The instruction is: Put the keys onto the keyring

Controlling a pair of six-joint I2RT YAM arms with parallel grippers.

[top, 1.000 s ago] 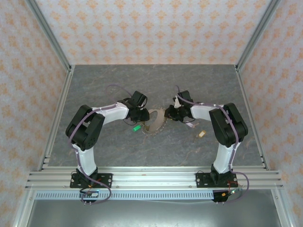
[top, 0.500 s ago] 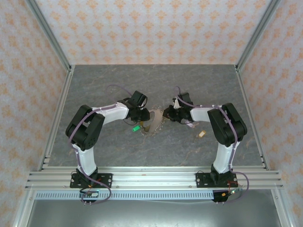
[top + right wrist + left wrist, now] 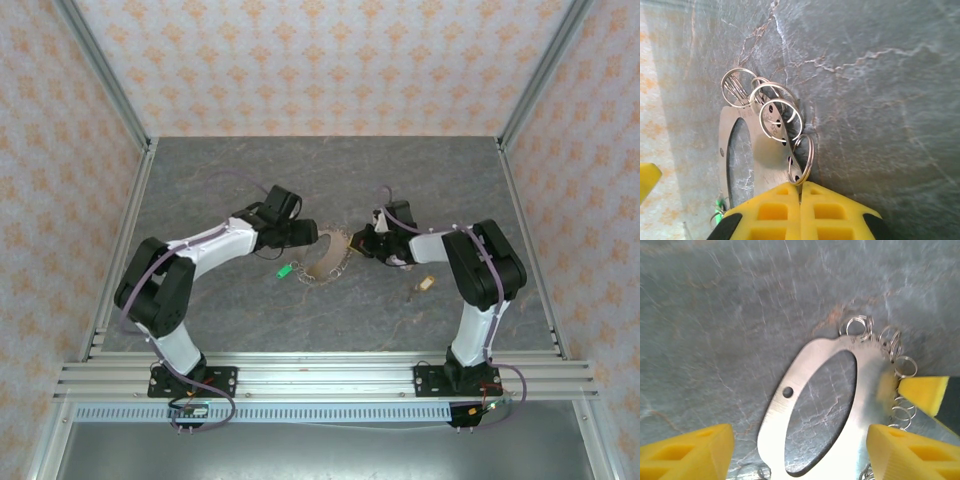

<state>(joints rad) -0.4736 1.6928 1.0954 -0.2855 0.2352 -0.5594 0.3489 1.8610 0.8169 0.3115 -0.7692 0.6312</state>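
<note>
Keyring (image 3: 865,385): lies on table (image 3: 250,180), just let go by left gripper (image 3: 797,440), now spread above it; pinched at one small ring (image 3: 802,160) by right gripper (image 3: 801,186), newly pressed together. Leaves tan key (image 3: 425,284) well apart, unthreaded.

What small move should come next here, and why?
Probably lower the left gripper and close it on the keyring: it stands open over the flat oval metal keyring, while the right gripper is shut on a small wire split ring at its edge. The tan-headed key lies apart.
</note>
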